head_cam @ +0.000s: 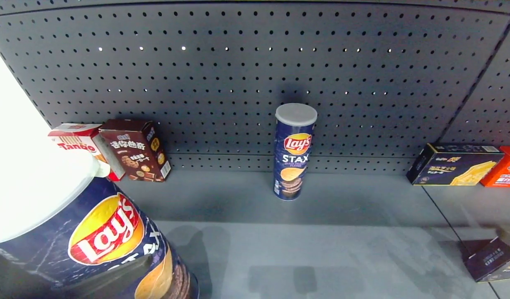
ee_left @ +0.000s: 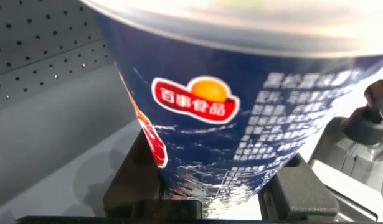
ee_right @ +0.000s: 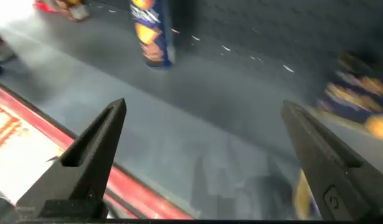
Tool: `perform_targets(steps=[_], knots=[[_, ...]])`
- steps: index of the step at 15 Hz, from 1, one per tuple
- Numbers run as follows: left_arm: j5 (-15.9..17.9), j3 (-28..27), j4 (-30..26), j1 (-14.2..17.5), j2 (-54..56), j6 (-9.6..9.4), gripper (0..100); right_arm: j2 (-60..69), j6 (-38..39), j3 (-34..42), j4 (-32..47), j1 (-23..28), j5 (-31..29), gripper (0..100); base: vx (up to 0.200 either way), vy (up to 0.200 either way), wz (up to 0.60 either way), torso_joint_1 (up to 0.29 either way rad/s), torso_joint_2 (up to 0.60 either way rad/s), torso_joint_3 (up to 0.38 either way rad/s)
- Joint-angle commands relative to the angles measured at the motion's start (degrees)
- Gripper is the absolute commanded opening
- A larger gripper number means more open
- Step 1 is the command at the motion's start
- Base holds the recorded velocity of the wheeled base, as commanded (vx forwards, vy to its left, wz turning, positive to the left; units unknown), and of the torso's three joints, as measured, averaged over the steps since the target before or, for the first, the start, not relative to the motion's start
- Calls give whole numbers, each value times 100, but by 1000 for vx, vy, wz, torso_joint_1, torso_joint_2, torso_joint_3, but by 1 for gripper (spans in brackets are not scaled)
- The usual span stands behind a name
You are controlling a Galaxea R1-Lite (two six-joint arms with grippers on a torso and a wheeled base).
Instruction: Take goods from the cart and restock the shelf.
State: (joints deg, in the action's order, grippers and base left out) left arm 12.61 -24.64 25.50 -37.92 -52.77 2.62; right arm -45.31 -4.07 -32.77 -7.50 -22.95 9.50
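Note:
A dark blue chip can (head_cam: 93, 232) with a white lid sits tilted, close to the head camera at the lower left. My left gripper (ee_left: 219, 202) is shut on it, one dark finger (head_cam: 122, 272) crossing its front. A second, identical chip can (head_cam: 295, 153) stands upright on the grey shelf (head_cam: 321, 257) near the pegboard back. My right gripper (ee_right: 203, 106) hangs open above the shelf's front edge with nothing between its fingers; the standing can (ee_right: 152, 31) is well beyond it.
A red-and-white wafer box (head_cam: 78, 143) and a brown cookie box (head_cam: 136, 149) stand at the back left. A dark blue box (head_cam: 454, 164) and an orange box (head_cam: 503, 168) lie at the back right. Another dark box (head_cam: 491, 257) lies at the front right. A red strip (ee_right: 135, 186) lines the shelf edge.

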Motion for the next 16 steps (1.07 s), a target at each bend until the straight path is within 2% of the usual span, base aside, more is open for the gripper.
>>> perform_targets(steps=[1,4,8,11,13,16], knots=[[14,-76,7,48,-137,10,0,-1287,3,-608,-173,-420,263,100,0,0,0,0,0,0],[23,-138,16,92,-277,10,0,-1946,20,-819,-604,-429,474,100,0,0,0,0,0,0],[14,-129,7,92,-330,19,0,-2474,20,-1012,-762,-412,747,100,0,0,0,0,0,0],[5,-111,-1,215,-383,19,0,-2781,12,-1065,-1052,-376,1072,100,0,0,0,0,0,0],[-4,-120,-1,286,-383,19,0,-2904,12,-1109,-1237,-368,1081,100,0,0,0,0,0,0],[-4,-120,-1,391,-392,19,0,-2992,12,-1091,-1307,2,1151,100,0,0,0,0,0,0]])
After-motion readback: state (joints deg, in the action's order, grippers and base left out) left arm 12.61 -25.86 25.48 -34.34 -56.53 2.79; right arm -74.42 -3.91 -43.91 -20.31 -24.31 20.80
